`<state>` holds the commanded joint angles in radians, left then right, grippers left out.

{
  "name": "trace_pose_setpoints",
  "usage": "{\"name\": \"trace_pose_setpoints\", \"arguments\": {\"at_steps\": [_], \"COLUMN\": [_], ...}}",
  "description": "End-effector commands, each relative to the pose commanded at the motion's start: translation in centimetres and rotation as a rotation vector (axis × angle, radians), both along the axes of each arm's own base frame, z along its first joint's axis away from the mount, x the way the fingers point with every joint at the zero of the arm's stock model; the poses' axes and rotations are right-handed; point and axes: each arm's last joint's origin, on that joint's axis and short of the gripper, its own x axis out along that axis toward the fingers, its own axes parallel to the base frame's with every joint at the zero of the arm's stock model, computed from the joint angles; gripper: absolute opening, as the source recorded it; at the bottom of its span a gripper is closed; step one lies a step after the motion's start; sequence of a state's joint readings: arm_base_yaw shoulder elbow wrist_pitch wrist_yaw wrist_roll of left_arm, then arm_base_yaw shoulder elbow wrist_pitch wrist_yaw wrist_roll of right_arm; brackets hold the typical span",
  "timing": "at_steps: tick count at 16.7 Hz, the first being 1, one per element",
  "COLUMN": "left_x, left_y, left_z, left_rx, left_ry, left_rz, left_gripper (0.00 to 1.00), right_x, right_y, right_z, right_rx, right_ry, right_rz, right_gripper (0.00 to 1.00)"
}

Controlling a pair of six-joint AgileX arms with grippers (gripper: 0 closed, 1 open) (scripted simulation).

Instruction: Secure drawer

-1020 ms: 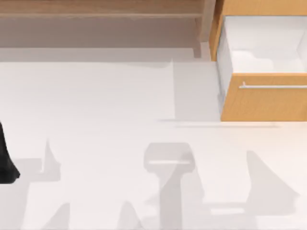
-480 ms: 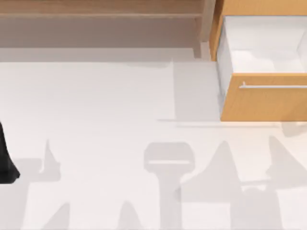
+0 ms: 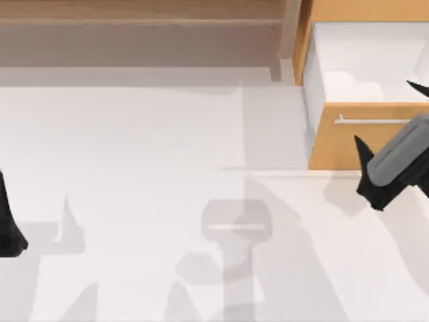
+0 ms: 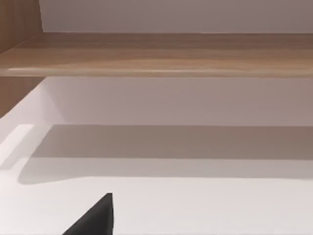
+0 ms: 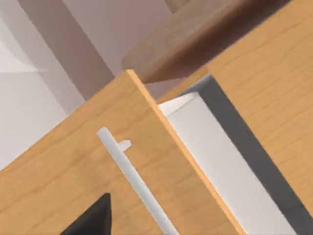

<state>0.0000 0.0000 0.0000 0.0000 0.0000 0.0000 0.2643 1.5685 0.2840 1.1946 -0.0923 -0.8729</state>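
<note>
Orange-tan wood forms the front panel of the drawer [image 3: 348, 144], which stands pulled out at the far right of the white bench [image 3: 147, 147], its white inner walls exposed behind the panel. A thin silver handle [image 3: 372, 121] runs horizontally across the panel; in the right wrist view the same handle [image 5: 134, 183] crosses the panel [image 5: 73, 181] close to the camera. The right gripper [image 3: 392, 121] sits in front of the panel at the top view's right edge, its two dark fingers spread wide, one tip [image 3: 362, 149] over the panel below the handle, the other near the drawer's inside. A duller brown shelf unit [image 3: 141, 27] lines the far edge to the left of the drawer. The left arm [image 3: 8, 225] is parked at the bench's left edge; whether its gripper is wide or narrow cannot be told.
</note>
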Motion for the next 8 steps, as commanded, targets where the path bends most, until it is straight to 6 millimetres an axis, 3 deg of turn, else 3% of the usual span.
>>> {"name": "trace_pose_setpoints", "arguments": {"at_steps": [4, 8], "left_x": [0.0, 0.0], "left_y": [0.0, 0.0], "left_z": [0.0, 0.0], "left_rx": [0.000, 0.000], "left_ry": [0.000, 0.000], "left_rz": [0.000, 0.000], "left_gripper": [1.00, 1.00], "right_x": [-0.2, -0.5], "right_y": [2.0, 1.3], "right_z": [0.7, -1.0], "right_rx": [-0.298, -0.521], "right_ry": [-0.323, -0.361], "right_rz": [-0.047, -0.218], "right_gripper": [1.00, 1.00]}}
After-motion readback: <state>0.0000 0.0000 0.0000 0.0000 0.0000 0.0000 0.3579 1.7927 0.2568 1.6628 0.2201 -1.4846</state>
